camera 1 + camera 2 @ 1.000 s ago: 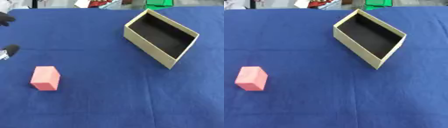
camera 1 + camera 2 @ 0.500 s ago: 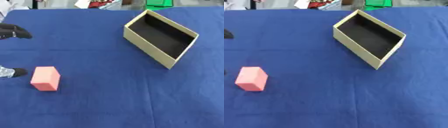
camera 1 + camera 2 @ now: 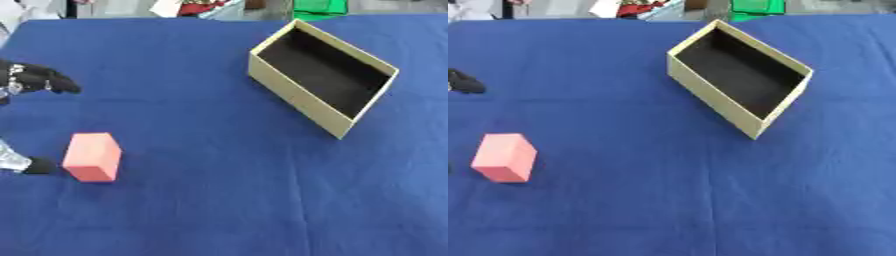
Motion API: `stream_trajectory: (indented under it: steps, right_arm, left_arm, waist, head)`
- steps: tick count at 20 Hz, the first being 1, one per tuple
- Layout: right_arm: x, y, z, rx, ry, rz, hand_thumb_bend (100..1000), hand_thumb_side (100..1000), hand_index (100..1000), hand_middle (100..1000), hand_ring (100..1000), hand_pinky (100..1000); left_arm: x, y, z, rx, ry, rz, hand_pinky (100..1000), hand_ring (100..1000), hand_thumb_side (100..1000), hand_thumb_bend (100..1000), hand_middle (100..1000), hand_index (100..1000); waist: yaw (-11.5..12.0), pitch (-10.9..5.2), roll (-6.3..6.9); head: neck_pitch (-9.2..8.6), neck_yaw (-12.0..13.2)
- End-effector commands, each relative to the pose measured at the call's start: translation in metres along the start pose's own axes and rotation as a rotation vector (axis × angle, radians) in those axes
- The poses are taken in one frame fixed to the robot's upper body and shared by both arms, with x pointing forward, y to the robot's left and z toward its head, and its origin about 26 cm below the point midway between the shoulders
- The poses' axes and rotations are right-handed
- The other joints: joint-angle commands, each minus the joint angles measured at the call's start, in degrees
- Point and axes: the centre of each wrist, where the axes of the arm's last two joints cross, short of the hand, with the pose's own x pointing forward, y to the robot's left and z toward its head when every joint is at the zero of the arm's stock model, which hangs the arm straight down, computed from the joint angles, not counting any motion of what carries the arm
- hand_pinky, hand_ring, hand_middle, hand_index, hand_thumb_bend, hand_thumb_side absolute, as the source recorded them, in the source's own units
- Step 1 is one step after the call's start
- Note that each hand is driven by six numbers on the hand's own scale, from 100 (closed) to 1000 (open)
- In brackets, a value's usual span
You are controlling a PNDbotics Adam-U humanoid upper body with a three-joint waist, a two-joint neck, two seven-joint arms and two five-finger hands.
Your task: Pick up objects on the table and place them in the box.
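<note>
Deep blue cloth covers the whole table [image 3: 201, 200], faintly creased; two things rest on it, well apart from each other. A pink block [image 3: 91, 156], a small box-like solid with a lighter top face, sits near the left side of the table, a little below the middle of the left eye view; it stands on the cloth and is not lifted. A tan cardboard box [image 3: 322, 76] lies toward the upper right, turned at an angle to the table's edges; it is open at the top, its inside is black, and nothing shows inside it; the pink block is outside it, far to its left.

The robot's left hand [image 3: 35, 79] comes in at the left edge of the left eye view; only parts of it show. Black fingers [image 3: 54, 82] reach rightward above the cloth, higher in the picture than the block and apart from it; lower down, a black fingertip or thumb tip [image 3: 39, 165] with a silvery part behind it lies just beside the block's left face, and whether it touches cannot be told. The two parts are spread wide with the block's left side between their levels; the fingers are not closed round anything. In the right eye view only the dark tips of the upper fingers and a small dark bit of the lower one show at the left edge. The right hand appears in neither view.

Along the far edge, beyond the table, sit a green object [image 3: 319, 7] and some red and white clutter [image 3: 188, 7], too blurred to identify.
</note>
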Motion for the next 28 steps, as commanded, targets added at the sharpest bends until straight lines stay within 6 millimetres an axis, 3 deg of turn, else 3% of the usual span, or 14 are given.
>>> stream_trajectory:
  steps: [1, 12, 15, 28]
  right_arm:
    - [0.007, -0.006, -0.008, -0.002, -0.045, 0.01, 100, 940, 813, 780, 781, 792]
    - [0.007, -0.005, -0.008, 0.004, -0.044, 0.005, 100, 941, 812, 780, 781, 792]
    - [0.007, -0.005, -0.008, 0.005, -0.044, 0.005, 100, 941, 812, 780, 781, 792]
    - [0.007, -0.004, -0.007, 0.008, -0.04, 0.001, 100, 941, 811, 779, 782, 793]
  left_arm:
    - [-0.002, 0.009, 0.002, -0.022, 0.028, 0.006, 834, 841, 676, 704, 869, 960]
    - [-0.004, 0.0, -0.015, -0.059, 0.093, 0.096, 847, 875, 679, 750, 897, 977]
    - [-0.005, -0.005, -0.019, -0.082, 0.106, 0.117, 869, 884, 723, 810, 901, 979]
    - [-0.01, -0.02, -0.033, -0.11, 0.154, 0.18, 844, 853, 762, 807, 861, 959]
  waist:
    - [-0.1, -1.24, 0.04]
    - [-0.3, -1.31, 0.33]
    - [-0.4, -1.24, 0.41]
    - [-0.5, -1.1, 0.46]
  head:
    - [-0.67, 0.2]
    - [-0.75, 0.4]
    - [-0.77, 0.4]
    - [-0.69, 0.6]
